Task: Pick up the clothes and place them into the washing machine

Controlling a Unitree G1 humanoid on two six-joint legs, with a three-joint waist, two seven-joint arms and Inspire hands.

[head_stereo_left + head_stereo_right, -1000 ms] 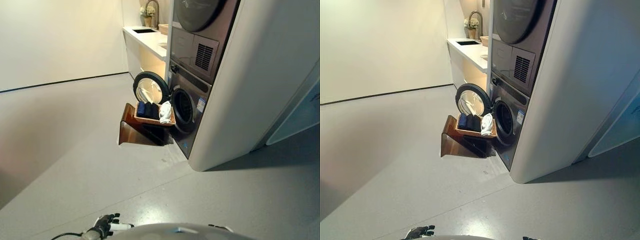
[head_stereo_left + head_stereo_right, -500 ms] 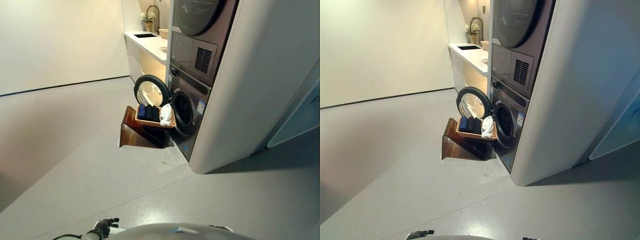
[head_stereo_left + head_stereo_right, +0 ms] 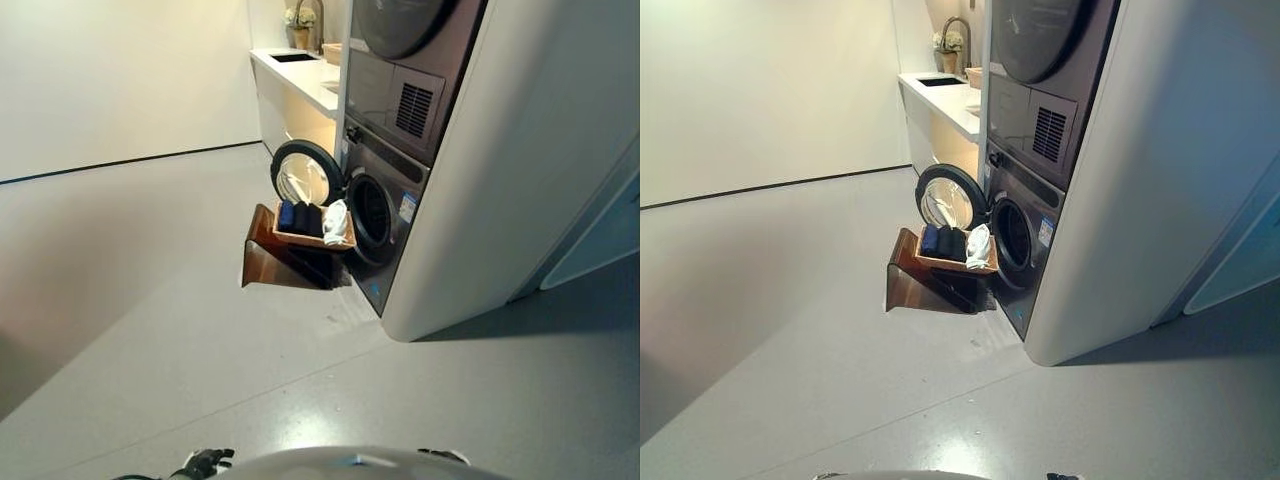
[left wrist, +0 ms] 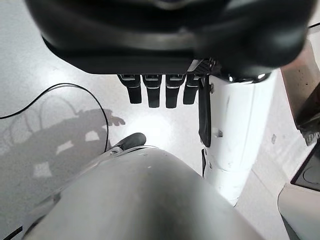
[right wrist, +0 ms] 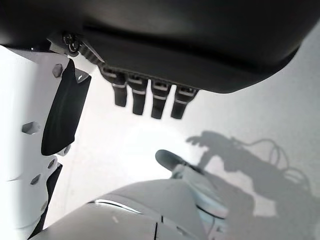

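A shallow wicker basket (image 3: 314, 241) rests on a low dark brown box (image 3: 272, 263) in front of the washing machine (image 3: 385, 215). It holds dark blue clothes (image 3: 298, 217) and a white cloth (image 3: 336, 222). The machine's round door (image 3: 305, 175) stands open toward the basket. My left hand (image 3: 205, 462) hangs low by my side, far from the basket; its fingers (image 4: 150, 90) are straight and hold nothing. My right hand's fingers (image 5: 150, 97) hang straight and empty over the floor.
A dryer (image 3: 410, 60) is stacked above the washing machine inside a white cabinet (image 3: 520, 180). A white counter with a sink and tap (image 3: 300, 70) runs behind it. Grey floor (image 3: 200, 340) stretches between me and the basket, with a pale wall to the left.
The whole picture has shifted a little, so the camera moved. My left hand shows lower at the picture's edge. The basket, clothes and machine door stand as before.
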